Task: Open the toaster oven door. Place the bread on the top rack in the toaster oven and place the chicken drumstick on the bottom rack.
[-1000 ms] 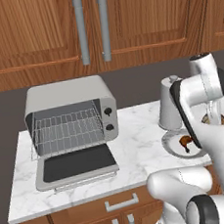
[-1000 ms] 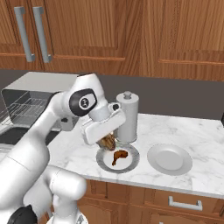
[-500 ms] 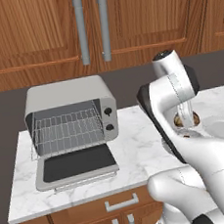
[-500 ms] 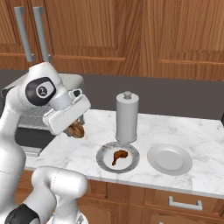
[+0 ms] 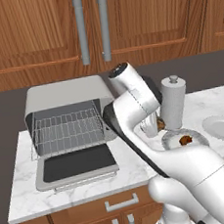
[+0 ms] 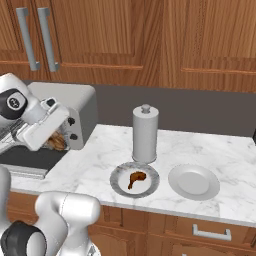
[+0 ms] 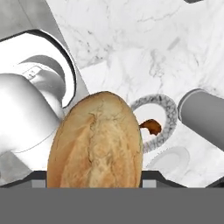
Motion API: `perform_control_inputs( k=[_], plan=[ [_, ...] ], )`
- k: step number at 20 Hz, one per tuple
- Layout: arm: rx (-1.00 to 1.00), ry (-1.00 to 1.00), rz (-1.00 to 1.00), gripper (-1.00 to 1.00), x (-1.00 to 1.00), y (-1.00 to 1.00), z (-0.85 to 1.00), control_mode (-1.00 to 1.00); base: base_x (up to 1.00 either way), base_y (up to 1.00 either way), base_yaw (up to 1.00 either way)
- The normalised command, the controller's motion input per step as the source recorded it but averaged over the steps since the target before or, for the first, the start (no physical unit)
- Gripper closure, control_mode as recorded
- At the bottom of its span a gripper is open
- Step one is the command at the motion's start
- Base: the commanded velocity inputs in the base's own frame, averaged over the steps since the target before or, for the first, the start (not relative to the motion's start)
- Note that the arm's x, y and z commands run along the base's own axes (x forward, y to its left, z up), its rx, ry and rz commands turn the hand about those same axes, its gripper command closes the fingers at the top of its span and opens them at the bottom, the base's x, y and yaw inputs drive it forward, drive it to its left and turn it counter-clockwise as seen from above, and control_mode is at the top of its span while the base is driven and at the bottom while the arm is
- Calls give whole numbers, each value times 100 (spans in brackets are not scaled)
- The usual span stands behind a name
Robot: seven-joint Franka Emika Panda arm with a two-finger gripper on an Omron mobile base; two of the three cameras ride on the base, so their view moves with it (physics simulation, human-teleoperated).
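Note:
The toaster oven (image 5: 63, 97) stands at the counter's left with its door (image 5: 75, 165) folded down flat and wire racks (image 5: 69, 131) showing inside. My gripper (image 6: 50, 141) is shut on the bread (image 6: 57, 143), a golden oval loaf (image 7: 96, 140), held in the air just right of the oven's front. In the left base view the bread (image 5: 160, 123) peeks out behind the arm. The chicken drumstick (image 6: 136, 178) lies on a grey speckled plate (image 6: 120, 186), also the drumstick (image 5: 185, 140) right of the arm.
A white paper towel roll (image 6: 145, 132) stands upright behind the speckled plate. An empty white plate (image 6: 194, 181) sits to its right. Wooden cabinets (image 5: 92, 27) hang above the counter. The oven's control panel (image 6: 74, 131) faces the gripper.
The arm has swung left with the bread, from above the speckled plate to beside the toaster oven's front. The drumstick stayed on its plate.

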Motion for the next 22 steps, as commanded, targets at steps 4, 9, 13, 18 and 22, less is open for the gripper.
perform_control_inputs(
  k=[4, 9, 13, 18, 22],
  plan=[
    [-3, -17, 5, 100, 62, 100, -6, -100, 0, 0, 0],
    [-1, -10, 15, 100, 68, 100, -66, -100, 0, 0, 0],
    [0, -5, 11, 100, 42, 100, -44, -100, 0, 0, 0],
    [0, 0, 1, 100, 48, 88, -2, -100, 0, 0, 0],
    [0, 1, 0, 100, 57, 71, -26, -100, 0, 0, 0]
  ],
)
